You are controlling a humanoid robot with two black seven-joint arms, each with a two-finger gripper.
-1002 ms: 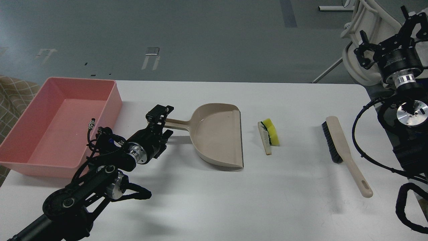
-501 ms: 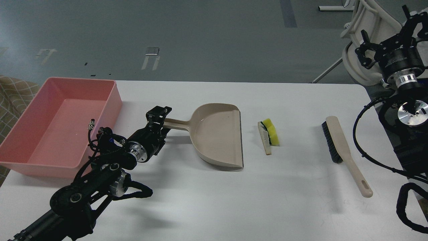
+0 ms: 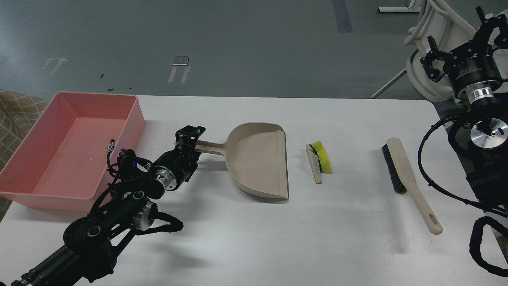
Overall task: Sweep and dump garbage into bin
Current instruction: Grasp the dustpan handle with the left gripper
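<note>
The garbage lies mid-table: a yellow sponge (image 3: 323, 157) with a dark green layer leans against a white bread slice (image 3: 315, 167), just right of the beige dustpan (image 3: 260, 159). The dustpan's open edge faces them. The pink bin (image 3: 47, 180) stands at the table's left edge and holds nothing that I can see. My left gripper (image 3: 190, 136) is at the end of the dustpan's handle (image 3: 210, 147). Its dark fingers merge, so I cannot tell whether it grips. My right gripper (image 3: 456, 33) is raised off the table's far right corner, fingers spread, empty.
A beige brush (image 3: 412, 186) with black bristles lies right of the garbage, handle toward the front. A white chair (image 3: 434, 28) stands behind the right arm. The table's (image 3: 254, 238) right edge runs under my right arm.
My left arm has shifted slightly forward and right, its gripper staying at the handle's end. The dustpan, garbage and brush have not moved. The right gripper is nearly unchanged.
</note>
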